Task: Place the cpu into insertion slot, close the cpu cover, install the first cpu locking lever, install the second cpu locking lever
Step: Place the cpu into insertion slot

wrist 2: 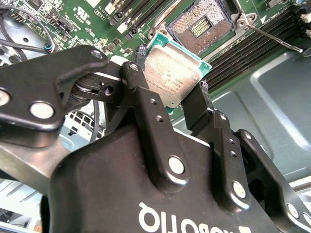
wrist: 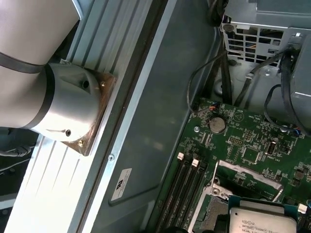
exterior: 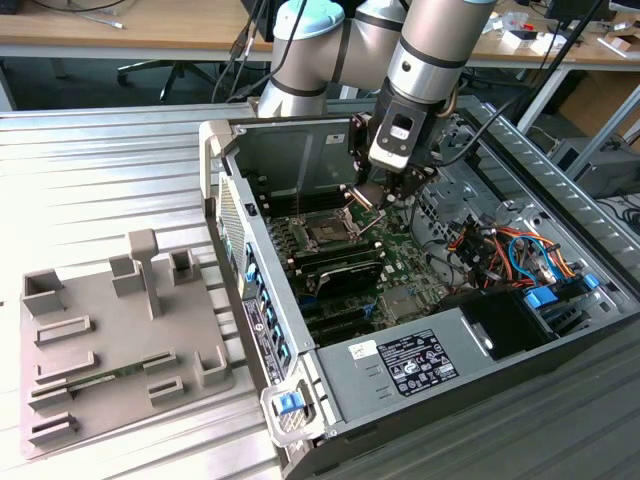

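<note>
The cpu (wrist 2: 174, 73) is being gripped by its opposite edges between the two black fingers (wrist 2: 146, 114) of the end effector (wrist 2: 167, 81), which is clenching it firmly. Its dull silver top is facing the second wrist view. It is hanging tilted just beside the open socket (wrist 2: 201, 24) and is not seated in it. The socket's field of gold contacts is lying uncovered, and a thin metal lever (wrist 2: 274, 38) is stretching out from the socket's corner across the dark memory slots (wrist 2: 252, 60).

Around these the green motherboard (wrist: 245, 145) is spreading out, carrying a round coin battery (wrist: 216, 124) near its edge.

In the exterior view the arm (exterior: 430, 60) is reaching down from the upper middle of the frame into the open computer case (exterior: 400, 380), which is lying on its side on a ribbed metal worktop (exterior: 100, 170). A grey moulded fixture tray (exterior: 110, 340) is resting on the worktop at the exterior view's left, just beside the case.
</note>
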Robot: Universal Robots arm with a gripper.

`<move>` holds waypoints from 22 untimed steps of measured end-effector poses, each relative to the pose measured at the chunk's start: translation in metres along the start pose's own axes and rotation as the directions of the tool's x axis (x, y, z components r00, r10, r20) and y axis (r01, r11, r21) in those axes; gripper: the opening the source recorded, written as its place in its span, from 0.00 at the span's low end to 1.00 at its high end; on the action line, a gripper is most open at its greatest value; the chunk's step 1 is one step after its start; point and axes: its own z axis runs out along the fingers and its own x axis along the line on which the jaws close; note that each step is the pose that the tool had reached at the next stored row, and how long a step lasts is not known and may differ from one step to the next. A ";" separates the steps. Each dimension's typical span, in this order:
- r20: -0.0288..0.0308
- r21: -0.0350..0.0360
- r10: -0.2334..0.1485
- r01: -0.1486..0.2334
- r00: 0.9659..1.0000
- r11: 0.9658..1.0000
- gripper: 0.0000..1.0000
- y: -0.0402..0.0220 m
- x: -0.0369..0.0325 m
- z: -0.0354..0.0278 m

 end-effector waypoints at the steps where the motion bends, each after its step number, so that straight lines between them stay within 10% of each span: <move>1: 0.000 0.000 0.002 -0.002 1.000 1.000 0.55 0.0000 0.0000 0.0000; 22: 0.001 -0.001 0.046 -0.046 0.999 0.999 0.55 0.0000 0.0000 0.0000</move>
